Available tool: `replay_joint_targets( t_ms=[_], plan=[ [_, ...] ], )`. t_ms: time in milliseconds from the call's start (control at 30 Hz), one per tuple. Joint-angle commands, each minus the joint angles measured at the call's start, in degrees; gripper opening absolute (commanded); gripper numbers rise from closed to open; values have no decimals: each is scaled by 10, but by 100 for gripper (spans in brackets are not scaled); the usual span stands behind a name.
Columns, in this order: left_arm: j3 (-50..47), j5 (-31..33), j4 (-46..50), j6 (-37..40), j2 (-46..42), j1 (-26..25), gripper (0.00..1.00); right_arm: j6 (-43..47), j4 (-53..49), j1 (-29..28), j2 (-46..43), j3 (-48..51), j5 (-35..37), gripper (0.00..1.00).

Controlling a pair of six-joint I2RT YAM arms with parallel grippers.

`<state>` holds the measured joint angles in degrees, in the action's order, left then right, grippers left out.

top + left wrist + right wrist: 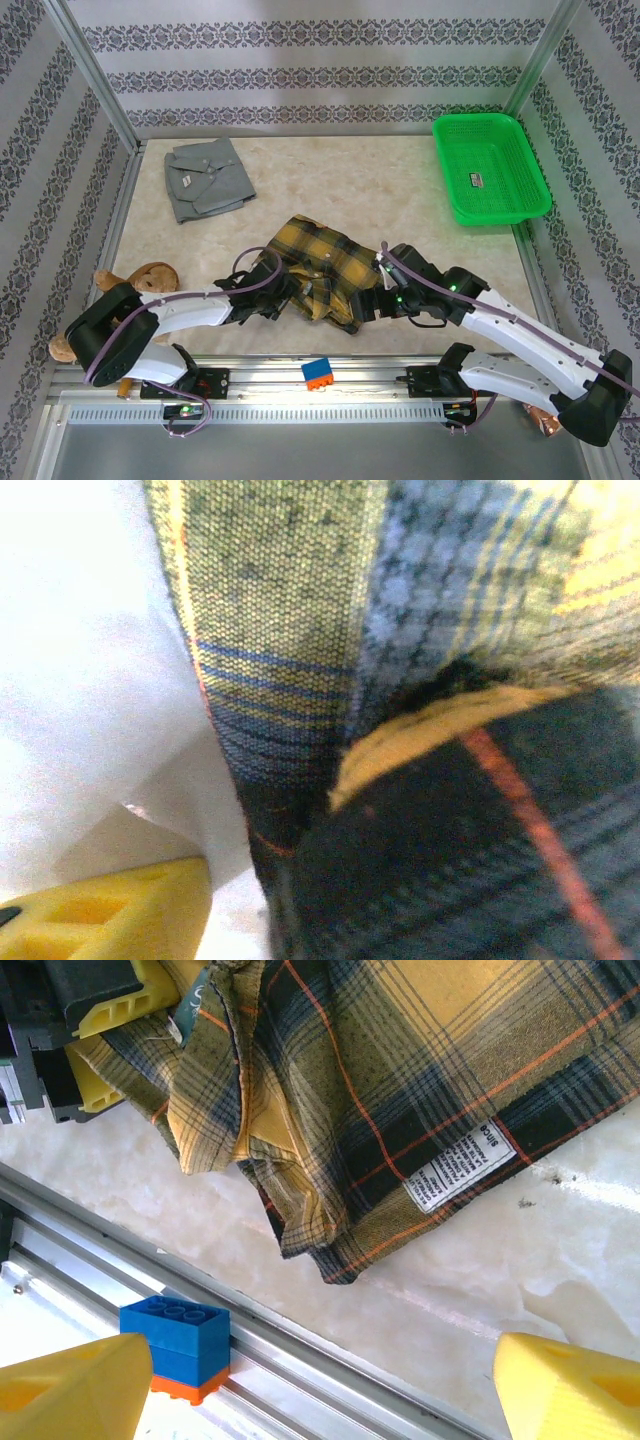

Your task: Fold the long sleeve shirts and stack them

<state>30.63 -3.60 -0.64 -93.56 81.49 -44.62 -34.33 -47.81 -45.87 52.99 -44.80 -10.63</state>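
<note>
Right hand (pixel 371 302) gapes by one plaid shirt (pixel 320 262); one grey shirt (pixel 207 178) lies apart.

The plaid flannel shirt (pixel 318 262), yellow and black with thin red lines, lies mostly flat, with its near part rumpled. A white care label (pixel 460 1165) shows near its hem. It sits left of the green basket (pixel 490 168) and nearer the arms. The grey collared shirt (pixel 207 178) lies folded flat, far left of that basket.
</note>
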Motion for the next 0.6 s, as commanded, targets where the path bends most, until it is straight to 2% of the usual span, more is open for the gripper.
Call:
replay_joint_targets(
  t_ms=[0,133,300,400,567],
  plan=[
    [16,18,-169,-10,82,0,56,-3,7,2,-9,6,-17,89],
    [53,-6,-148,27,100,18,54,-7,20,1,-17,16,-26,88],
    [148,-31,-32,89,133,30,54,-8,22,2,-31,23,-27,89],
    [170,-77,-13,102,176,44,48,-6,25,1,-38,25,-35,89],
    [226,-104,73,152,222,53,42,-5,30,1,-54,32,-41,89]
  ],
)
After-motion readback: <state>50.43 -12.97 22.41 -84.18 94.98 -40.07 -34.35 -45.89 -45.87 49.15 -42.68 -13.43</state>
